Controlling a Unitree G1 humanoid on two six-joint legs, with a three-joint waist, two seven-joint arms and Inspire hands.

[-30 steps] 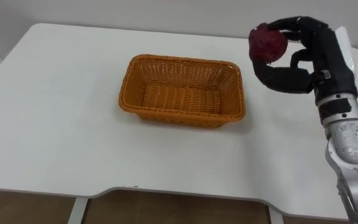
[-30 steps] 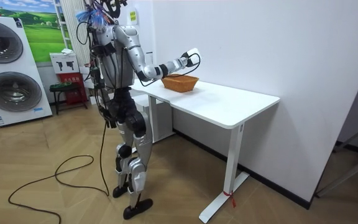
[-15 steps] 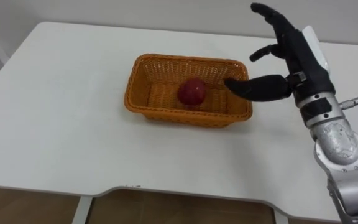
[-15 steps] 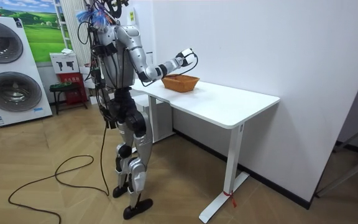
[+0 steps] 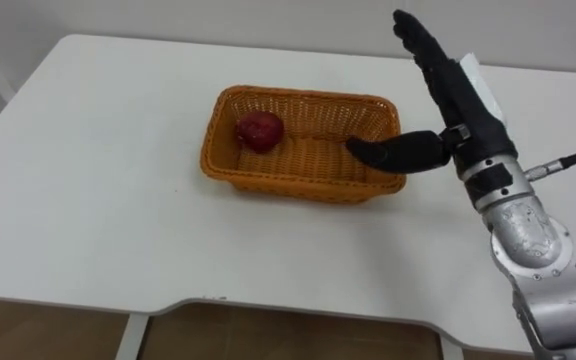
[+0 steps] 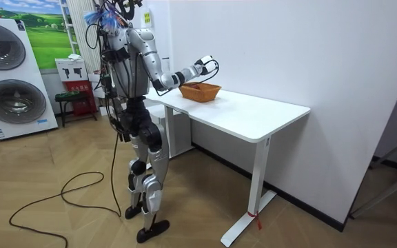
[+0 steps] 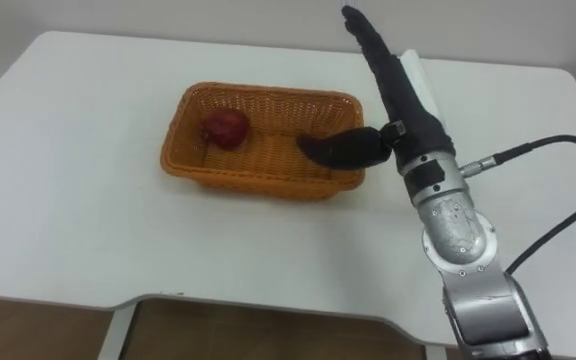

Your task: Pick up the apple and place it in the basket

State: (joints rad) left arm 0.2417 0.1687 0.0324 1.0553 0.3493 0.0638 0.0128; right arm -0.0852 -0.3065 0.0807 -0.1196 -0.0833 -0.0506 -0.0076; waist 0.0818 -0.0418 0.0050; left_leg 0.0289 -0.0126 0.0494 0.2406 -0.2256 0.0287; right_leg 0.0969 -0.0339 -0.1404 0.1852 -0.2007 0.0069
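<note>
Apple [image 5: 259, 130] rests inside wicker basket [image 5: 298, 184], left end. Right hand [image 5: 463, 108] over basket's right rim, fingers [image 5: 420, 48] released, straight. Withdraw upward, keeping hand clear of rim.

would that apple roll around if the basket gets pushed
Probably: the apple is round and lies loose near the wicker basket's left end. The raised walls should likely keep it inside. It looks firm, not squashy.

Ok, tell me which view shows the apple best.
The left eye view: the apple lies unobstructed in the wicker basket's far-left corner. The right eye view shows it nearly as well. In the room view it cannot be made out inside the distant basket.
</note>
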